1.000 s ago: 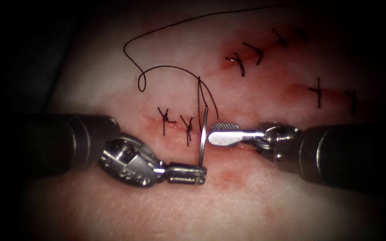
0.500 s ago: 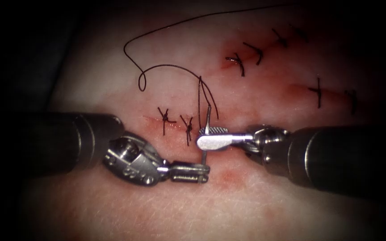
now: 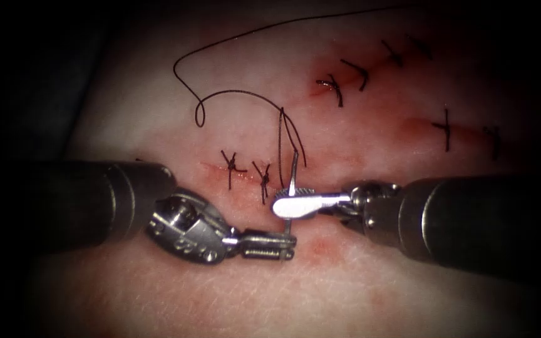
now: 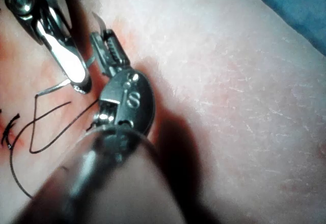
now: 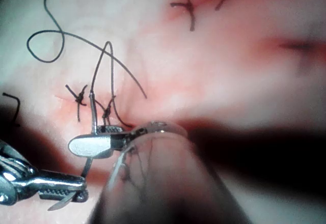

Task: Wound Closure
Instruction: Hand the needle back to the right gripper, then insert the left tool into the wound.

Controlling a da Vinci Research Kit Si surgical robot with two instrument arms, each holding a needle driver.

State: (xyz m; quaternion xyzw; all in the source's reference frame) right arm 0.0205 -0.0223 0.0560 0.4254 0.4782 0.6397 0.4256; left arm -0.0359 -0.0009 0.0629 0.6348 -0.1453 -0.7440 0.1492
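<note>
The right tool (image 3: 281,201) has come in from the right and now sits across the needle (image 3: 293,178), its jaws closing around the shaft about midway along the curve; a second ago it stood just right of the needle with jaws parted and holding nothing. Whether its grip is fully set I cannot tell. The left tool (image 3: 286,244) keeps its jaws shut on the needle near the pointed end, below the right tool, and has shifted a little to the right since then. By my reading both tools now bear on the needle, so it looks like a handover in progress.

The needle stands nearly upright between the two tools, just right of the two knotted stitches (image 3: 248,172) on the cut (image 3: 220,170). Its point pokes free past the left tool's jaws in the left wrist view (image 4: 99,23), so it seems clear of the tissue (image 3: 358,288). The thread (image 3: 233,95) runs from the needle's upper end and loops over the tissue above the right tool, lying much as before.
</note>
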